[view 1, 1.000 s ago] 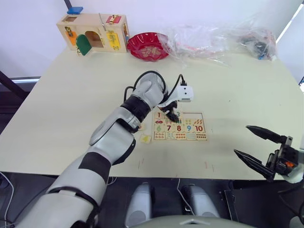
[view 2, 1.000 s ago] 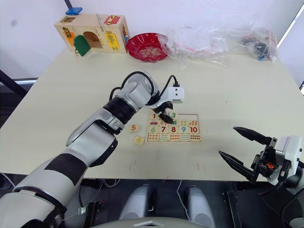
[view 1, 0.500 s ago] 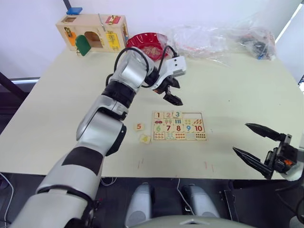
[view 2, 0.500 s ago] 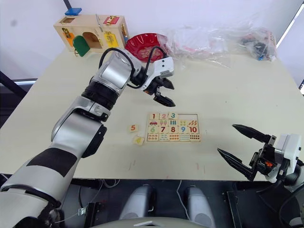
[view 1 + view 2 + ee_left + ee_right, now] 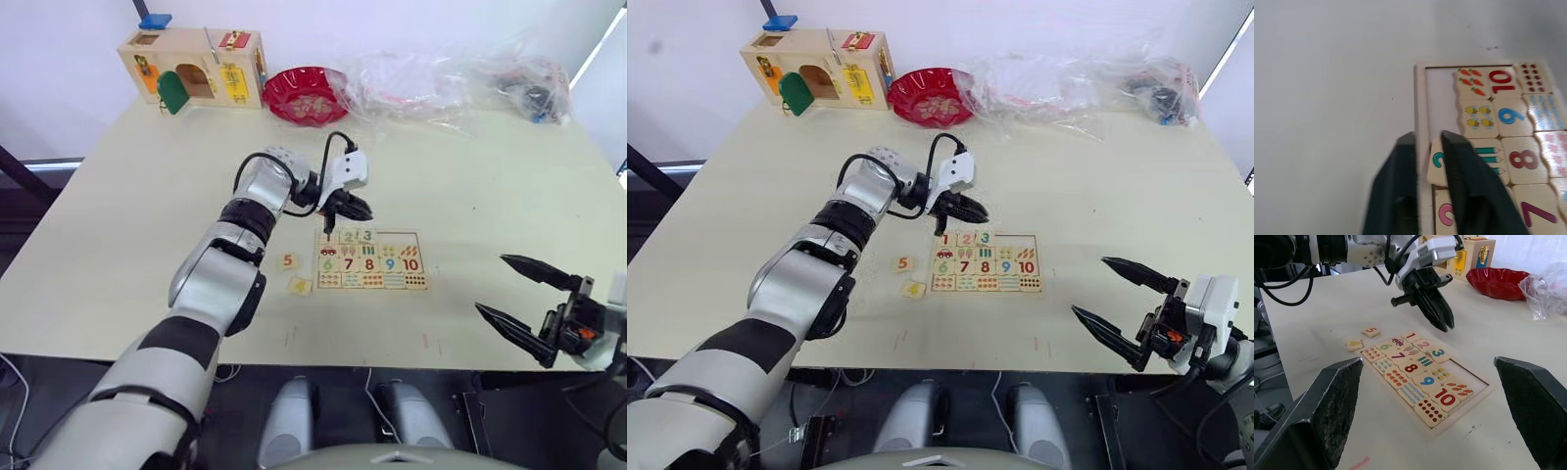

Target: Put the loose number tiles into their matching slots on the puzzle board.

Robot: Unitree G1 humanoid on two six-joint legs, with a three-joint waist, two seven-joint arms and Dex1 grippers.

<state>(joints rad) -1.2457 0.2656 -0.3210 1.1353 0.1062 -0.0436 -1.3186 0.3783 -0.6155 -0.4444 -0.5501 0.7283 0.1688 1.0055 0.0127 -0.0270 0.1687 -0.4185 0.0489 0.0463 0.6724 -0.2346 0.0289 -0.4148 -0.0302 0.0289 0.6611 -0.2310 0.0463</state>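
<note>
Left gripper (image 5: 972, 210): clenched, empty, hovering just above the puzzle board (image 5: 984, 262). Tile 3 (image 5: 1439, 353) beneath sits askew; we risk knocking it loose by descending. Right gripper (image 5: 1115, 302): released.

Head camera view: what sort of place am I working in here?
Probably a lab or test room set up with toddler learning toys: a plain pale table against a white wall, holding the puzzle board, a wooden latch box and a red bowl.

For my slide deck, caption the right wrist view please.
Left gripper hovers over the puzzle board; tiles 5 and 4 lie loose beside it.
</note>
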